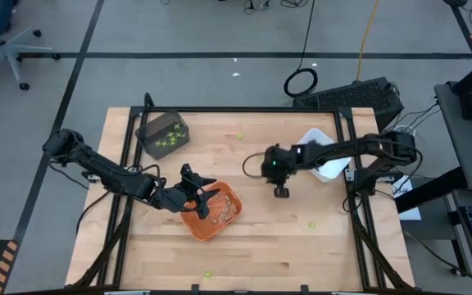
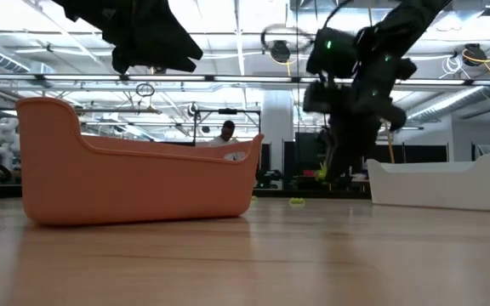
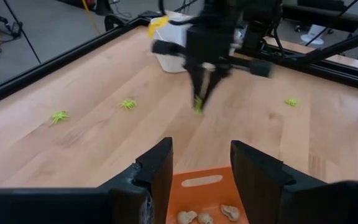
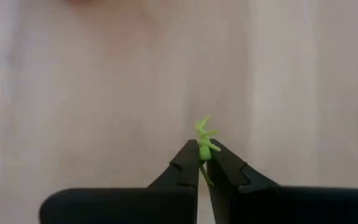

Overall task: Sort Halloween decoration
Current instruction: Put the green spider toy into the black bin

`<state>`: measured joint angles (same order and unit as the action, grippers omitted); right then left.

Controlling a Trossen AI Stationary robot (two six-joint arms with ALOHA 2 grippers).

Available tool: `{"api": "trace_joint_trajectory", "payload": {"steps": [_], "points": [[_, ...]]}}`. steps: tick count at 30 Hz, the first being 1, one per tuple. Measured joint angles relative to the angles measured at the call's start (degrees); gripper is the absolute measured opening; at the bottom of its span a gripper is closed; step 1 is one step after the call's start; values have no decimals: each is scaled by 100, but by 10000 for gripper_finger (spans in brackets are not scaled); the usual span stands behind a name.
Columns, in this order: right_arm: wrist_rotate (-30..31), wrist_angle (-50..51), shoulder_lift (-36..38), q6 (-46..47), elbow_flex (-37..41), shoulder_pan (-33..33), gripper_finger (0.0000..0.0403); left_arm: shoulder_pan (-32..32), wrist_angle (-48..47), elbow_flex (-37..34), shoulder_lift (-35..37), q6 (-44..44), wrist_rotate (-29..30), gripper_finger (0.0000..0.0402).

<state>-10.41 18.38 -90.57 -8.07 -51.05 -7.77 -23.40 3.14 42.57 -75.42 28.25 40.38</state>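
My right gripper [image 1: 281, 192] hangs over the middle of the table, shut on a tiny lime-green decoration piece [image 4: 204, 134]. More green pieces lie loose on the wood [image 3: 59, 116] [image 3: 128, 104] [image 3: 291, 101]. Several tan pieces [image 3: 204, 216] lie in the orange tray [image 1: 211, 211], which rests flat on the table. My left gripper [image 3: 201, 171] hovers open high above the tray's end nearest the left arm, the slotted rim [image 3: 201, 182] beyond its fingers, touching nothing. A dark grey tray [image 1: 164, 133] at the far left holds green pieces. My right gripper pinches the green piece by its lower end [image 4: 204, 151], only at the free ends of its two fingers. The fingers slant down from above. The piece's legs stick out past the fingertips [image 3: 199, 93], and in the low view the piece [image 2: 321, 174] hangs clear of the table.
A white tray [image 1: 322, 156] stands at the far right, behind the right gripper. Loose green pieces lie near the far edge [image 1: 238, 137], at the right [image 1: 311, 224] and by the near edge [image 1: 208, 274]. Black frame rails run along the table's sides.
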Motion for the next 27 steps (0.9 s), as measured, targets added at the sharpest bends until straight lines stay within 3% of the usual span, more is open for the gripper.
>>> {"api": "trace_joint_trajectory", "payload": {"steps": [5, 12, 21, 27], "points": [[31, -777, 11, 446, 0, 851, 1, -2, 129, -2, -6, -4, -110, 159], [741, -1360, 11, 982, -2, 1722, 1, -168, 448, -2, -144, -268, -163, 159], [1683, -1780, 11, 1571, -2, 2359, 0, -264, 2225, -2, -882, -1695, -467, 159], [1967, -2452, 11, 1543, -4, 2811, 0, -268, 2948, -2, -1319, -1812, -609, 159]]}}
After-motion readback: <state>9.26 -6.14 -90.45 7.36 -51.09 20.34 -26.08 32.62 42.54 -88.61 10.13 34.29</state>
